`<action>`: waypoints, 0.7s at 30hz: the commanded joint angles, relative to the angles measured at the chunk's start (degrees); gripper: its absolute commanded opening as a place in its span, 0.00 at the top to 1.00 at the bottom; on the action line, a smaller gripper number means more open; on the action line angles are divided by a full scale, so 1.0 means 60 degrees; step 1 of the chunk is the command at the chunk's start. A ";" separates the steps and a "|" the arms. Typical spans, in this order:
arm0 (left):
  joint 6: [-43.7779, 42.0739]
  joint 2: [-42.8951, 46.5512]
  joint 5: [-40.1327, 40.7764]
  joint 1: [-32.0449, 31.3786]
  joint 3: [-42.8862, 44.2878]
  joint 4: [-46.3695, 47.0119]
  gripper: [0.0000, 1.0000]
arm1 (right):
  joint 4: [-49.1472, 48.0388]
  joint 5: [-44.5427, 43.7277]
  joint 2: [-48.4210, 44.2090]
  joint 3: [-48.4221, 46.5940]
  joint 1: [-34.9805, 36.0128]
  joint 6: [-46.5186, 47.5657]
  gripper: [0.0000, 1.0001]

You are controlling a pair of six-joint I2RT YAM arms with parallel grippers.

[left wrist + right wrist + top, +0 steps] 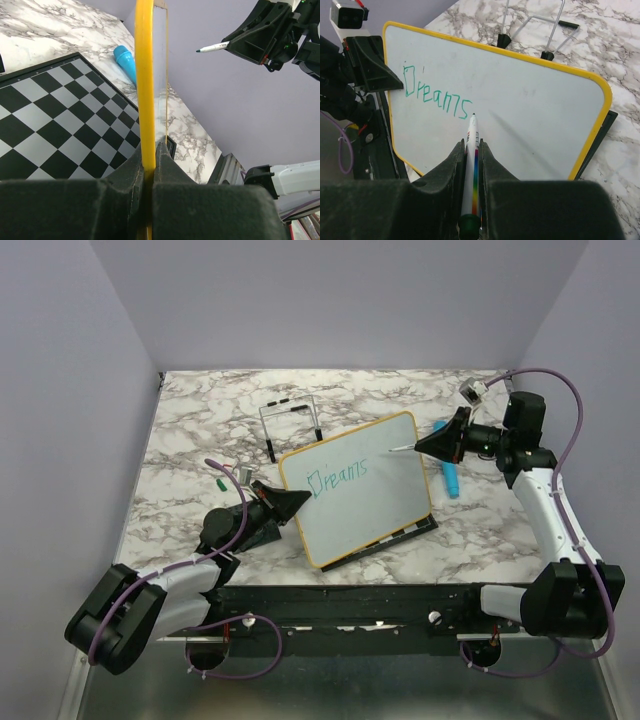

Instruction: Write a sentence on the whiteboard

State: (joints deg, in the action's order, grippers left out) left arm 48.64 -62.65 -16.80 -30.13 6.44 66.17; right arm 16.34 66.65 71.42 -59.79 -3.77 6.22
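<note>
The whiteboard (360, 490) stands tilted over the chessboard (60, 125); the sentence (340, 478) so far reads only "Dreams", upper left of the whiteboard; left pincer (290, 502) clamped on its left frame, right pincer (425, 445) gripping a marker (471, 150) off its upper right. Step, as I judge: gap between words; next calls for bringing the tip down onto the whiteboard past "Dreams". Left wrist view shows the whiteboard edge-on, tip clear of its face; right wrist view cannot settle that.

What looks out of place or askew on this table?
The whiteboard sits askew, slanted across the chessboard, its edge pinched by the left tool. A blue cylinder lies loose beside it. Nothing looks spilled or damaged.
</note>
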 commanded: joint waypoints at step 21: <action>-0.1003 -0.0031 -0.0145 -0.0032 -0.0106 -0.0643 1.00 | -0.0042 0.0492 0.0313 0.0048 -0.0002 0.0502 0.99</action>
State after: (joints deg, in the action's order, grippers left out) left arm 48.64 -62.30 -16.80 -30.13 6.44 65.80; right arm 16.34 67.68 71.77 -59.59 -3.77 7.64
